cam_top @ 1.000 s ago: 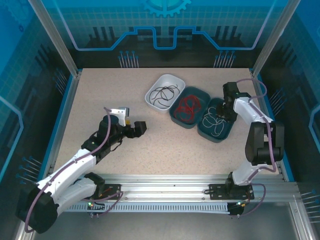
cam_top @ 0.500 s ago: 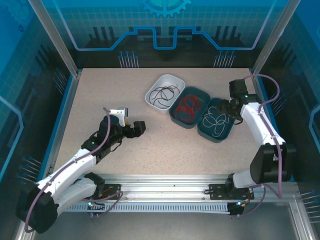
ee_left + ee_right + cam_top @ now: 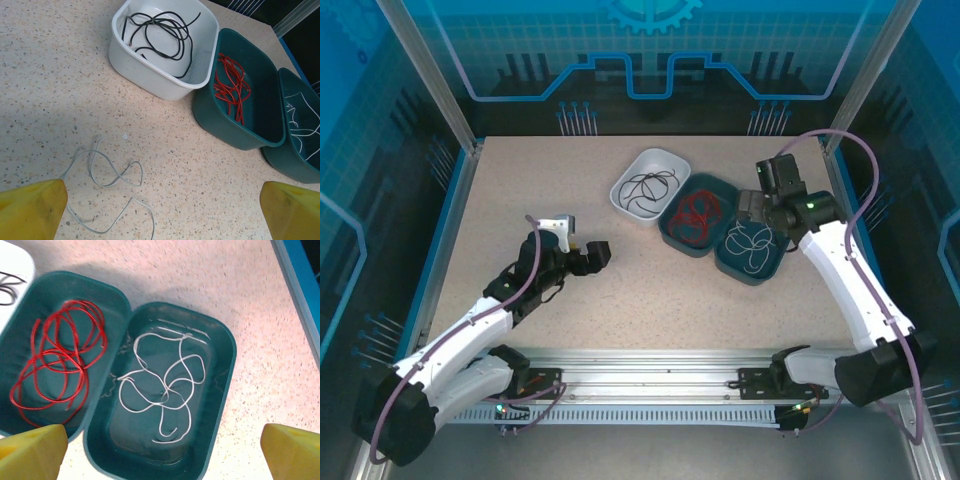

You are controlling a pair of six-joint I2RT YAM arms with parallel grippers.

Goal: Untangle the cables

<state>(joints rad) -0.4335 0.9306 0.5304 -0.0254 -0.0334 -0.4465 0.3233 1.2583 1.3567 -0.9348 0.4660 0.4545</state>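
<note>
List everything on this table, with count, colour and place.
white bin: one, white, far side of the table, left end of the row
black cables: one bundle, black, in the white bin
middle bin: one, teal, beside the white bin
red cables: one bundle, red, in the middle bin
right bin: one, teal, right end of the row
white cable: one, white, looped in the right bin
loose cable: one, white, on the bare table
table: one, speckled beige
left gripper: one, yellow-tipped, open, above the loose cable
right gripper: one, yellow-tipped, open, above the right bin
</note>
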